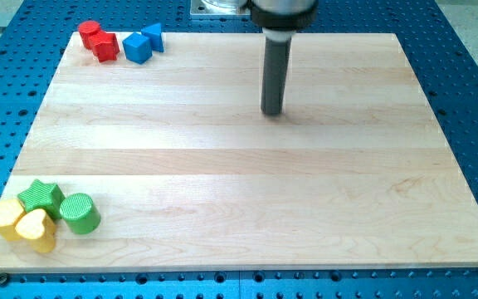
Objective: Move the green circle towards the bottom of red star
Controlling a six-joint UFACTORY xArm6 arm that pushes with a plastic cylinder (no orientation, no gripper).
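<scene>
The green circle [80, 213] lies near the board's bottom left corner, at the right of a cluster of blocks. The red star [105, 46] sits near the top left corner, touching a red round block [89, 33] on its upper left. My tip [272, 112] rests on the board in the upper middle, far to the right of the red star and far up and right of the green circle. It touches no block.
A green star [41, 198], a yellow block [7, 218] and a yellow heart [36, 229] crowd the green circle's left side. Two blue blocks [138, 47] [153, 36] sit just right of the red star. The wooden board [239, 166] lies on a blue perforated table.
</scene>
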